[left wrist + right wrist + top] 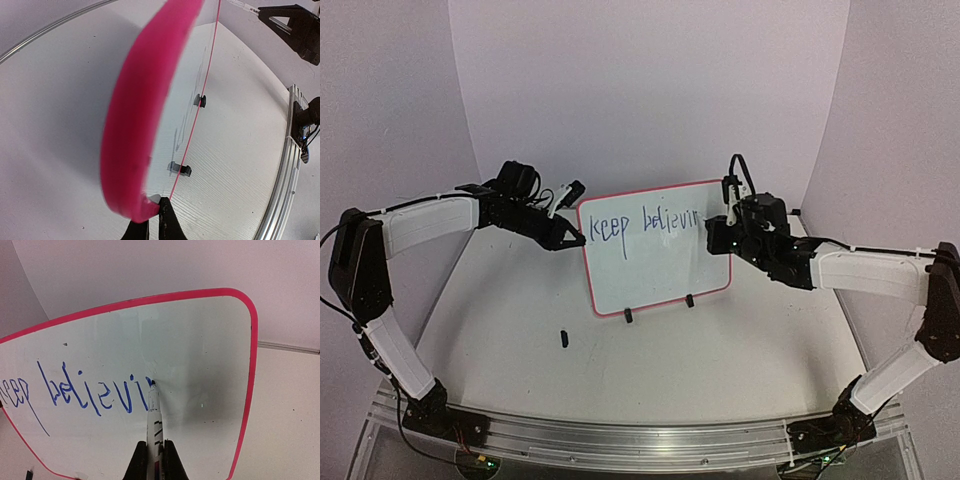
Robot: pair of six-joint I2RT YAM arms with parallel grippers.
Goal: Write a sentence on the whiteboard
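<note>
Red-edged whiteboard [200, 350] shows bare surface beyond the marker [154, 410] tip.

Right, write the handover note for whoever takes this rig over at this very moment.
Left gripper: shut on the left edge of the whiteboard, steadying it.
Right gripper: shut on a marker, with its tip on the board just after the last letter.
Whiteboard: upright on its two black clip feet on the table, between the arms.
Done: the sentence reads "keep believi" in blue, plus what looks like an unfinished "n".
Left: finish that word and any remaining words. The board below the line is blank. Then lift the marker away and release the board.
</note>
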